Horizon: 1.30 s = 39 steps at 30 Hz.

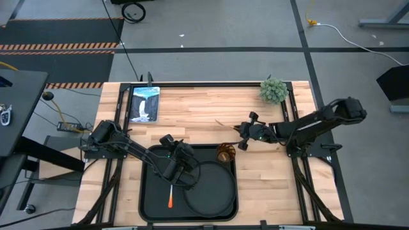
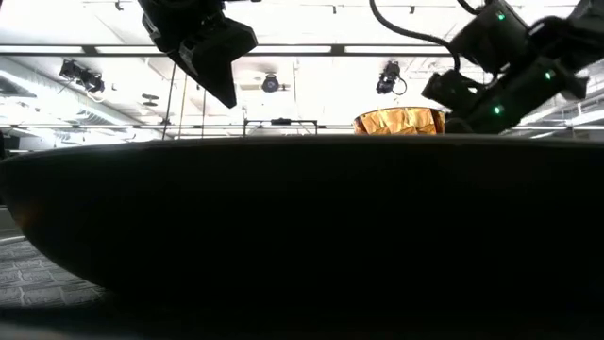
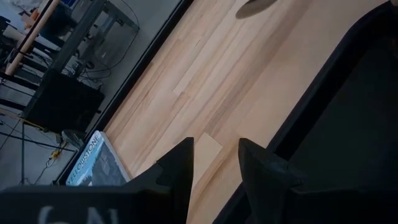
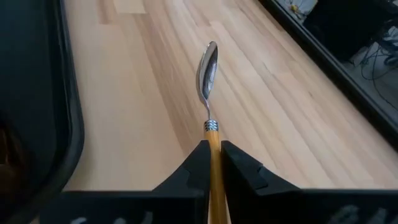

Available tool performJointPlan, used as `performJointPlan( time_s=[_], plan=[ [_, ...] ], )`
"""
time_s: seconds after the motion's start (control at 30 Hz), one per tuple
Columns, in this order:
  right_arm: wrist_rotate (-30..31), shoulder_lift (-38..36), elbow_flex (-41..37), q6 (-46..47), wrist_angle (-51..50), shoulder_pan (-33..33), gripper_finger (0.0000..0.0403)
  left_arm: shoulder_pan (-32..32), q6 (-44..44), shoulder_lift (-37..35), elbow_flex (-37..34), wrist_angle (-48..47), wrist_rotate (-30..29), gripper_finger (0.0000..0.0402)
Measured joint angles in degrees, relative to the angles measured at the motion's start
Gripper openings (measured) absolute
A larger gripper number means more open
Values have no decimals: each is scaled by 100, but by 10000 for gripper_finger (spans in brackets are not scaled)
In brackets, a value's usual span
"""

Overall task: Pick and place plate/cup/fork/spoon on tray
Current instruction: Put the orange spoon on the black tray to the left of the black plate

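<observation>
Between the right gripper [image 4: 212, 163] jaws, the spoon [image 4: 208, 71] handle sits clamped

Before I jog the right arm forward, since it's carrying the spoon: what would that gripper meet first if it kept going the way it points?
The right gripper, shut on the spoon, points along bare table beside the tray. The way looks free as far as the right wrist view shows, though depth is unclear.

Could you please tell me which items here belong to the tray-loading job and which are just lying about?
Job:
tray
plate
fork
cup
spoon, held by the right tool

Lying about:
plant
book
</observation>
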Motion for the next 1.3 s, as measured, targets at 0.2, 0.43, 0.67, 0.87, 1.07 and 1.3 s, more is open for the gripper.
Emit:
performJointPlan(
  time_s=[0.2,0.43,0.67,0.87,1.07,1.3],
  plan=[
    [-22,-197,273,-80,-860,-7,10,-1,-4,0,0,35,0,135],
    [-73,-197,273,-79,-951,-55,7,0,1,1,0,63,-1,135],
    [-1566,-47,184,-61,-795,-617,28,0,4,0,0,61,-2,135],
    [-2040,385,-106,-210,215,-911,101,0,4,0,0,63,0,135],
    [-2121,1101,-110,-225,848,-801,188,0,9,0,0,63,-2,135],
    [-1930,1773,-99,-139,1333,-800,216,0,4,0,0,68,0,135]
  ],
)
